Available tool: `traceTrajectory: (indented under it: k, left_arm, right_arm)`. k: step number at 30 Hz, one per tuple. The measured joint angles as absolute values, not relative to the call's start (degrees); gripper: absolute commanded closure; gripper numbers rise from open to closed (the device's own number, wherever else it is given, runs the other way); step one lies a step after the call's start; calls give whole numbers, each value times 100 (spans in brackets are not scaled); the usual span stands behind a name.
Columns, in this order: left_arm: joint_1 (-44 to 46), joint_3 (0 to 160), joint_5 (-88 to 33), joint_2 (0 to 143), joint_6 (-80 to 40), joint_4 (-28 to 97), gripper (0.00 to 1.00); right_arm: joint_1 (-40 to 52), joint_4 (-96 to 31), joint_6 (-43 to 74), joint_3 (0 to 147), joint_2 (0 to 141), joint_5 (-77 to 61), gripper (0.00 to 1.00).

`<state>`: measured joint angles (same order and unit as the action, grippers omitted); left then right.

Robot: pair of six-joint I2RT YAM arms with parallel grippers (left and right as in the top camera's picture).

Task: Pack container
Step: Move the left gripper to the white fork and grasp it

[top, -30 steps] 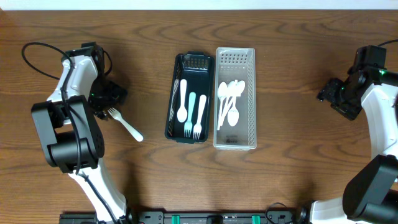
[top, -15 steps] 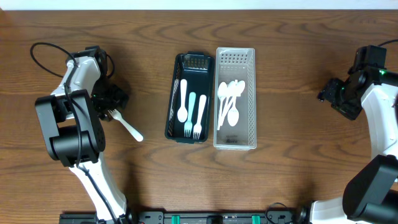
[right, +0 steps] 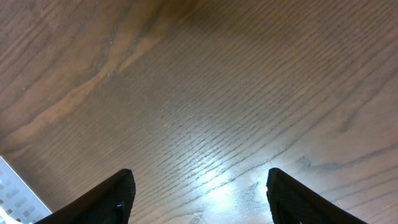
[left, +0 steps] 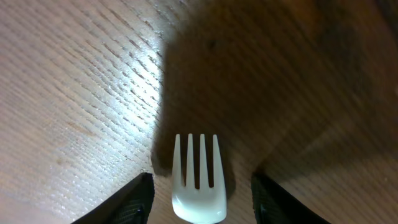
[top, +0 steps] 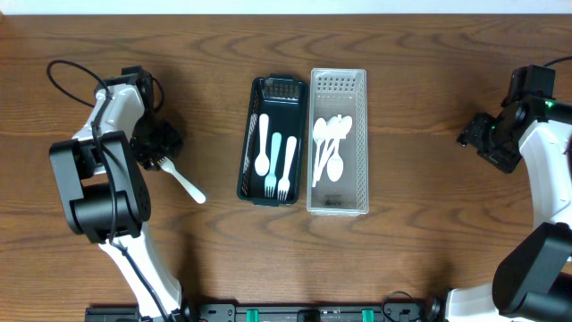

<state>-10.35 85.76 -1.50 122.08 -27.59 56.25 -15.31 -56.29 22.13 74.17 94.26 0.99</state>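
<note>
Overhead, the wooden surface (top: pixel 420 224) carries two long containers standing side by side and touching at its middle: a dark container (top: pixel 243 170) on the left and a clear container (top: pixel 362 143) with slotted walls on the right. In the dark container lie a white spoon (top: pixel 262 143), a teal fork (top: pixel 274 165) and a second white fork (top: pixel 288 165), all lengthwise. The clear container holds a cluster of white spoons (top: pixel 329 148), most bowls toward the far end. Well apart to the left, a loose fork (top: pixel 183 183) lies flat and slanted on the wood, outside both containers, its head under the left pincer (top: pixel 159 152), its handle running toward the near edge. A black cable (top: pixel 63 72) loops behind the left arm. The right pincer (top: pixel 474 134) sits far to the right, over bare wood, well apart from the containers. From the left wrist, the head of the loose fork, four tines pointing away, lies on the wood between the two dark fingertips (left: pixel 134 202); the jaws stand apart, a gap showing on each side of the fork, so neither tip touches it. From the right wrist, the fingertips (right: pixel 106 199) are spread wide over bare wood grain with nothing between them, and a corner of the clear container shows at the lower left edge.
</note>
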Motion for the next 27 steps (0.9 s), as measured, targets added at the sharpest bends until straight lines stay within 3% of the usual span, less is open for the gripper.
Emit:
traceTrajectory:
  k: [3,11,27]
  left_arm:
    - [-1035,8460,-193,12136,-2652,5489,50]
    - [-1039,8390,-397,12105,-2539,5391,69]
    - [-1026,8359,-1179,12138,-2320,5811,75]
  right_arm:
    - [-1531,-5631,2213,7417,9426,106,28]
    - [-1531,-5629,2213,7417,9426,110,26]
    - [-1531,-5625,2213,7417,9426,110,25]
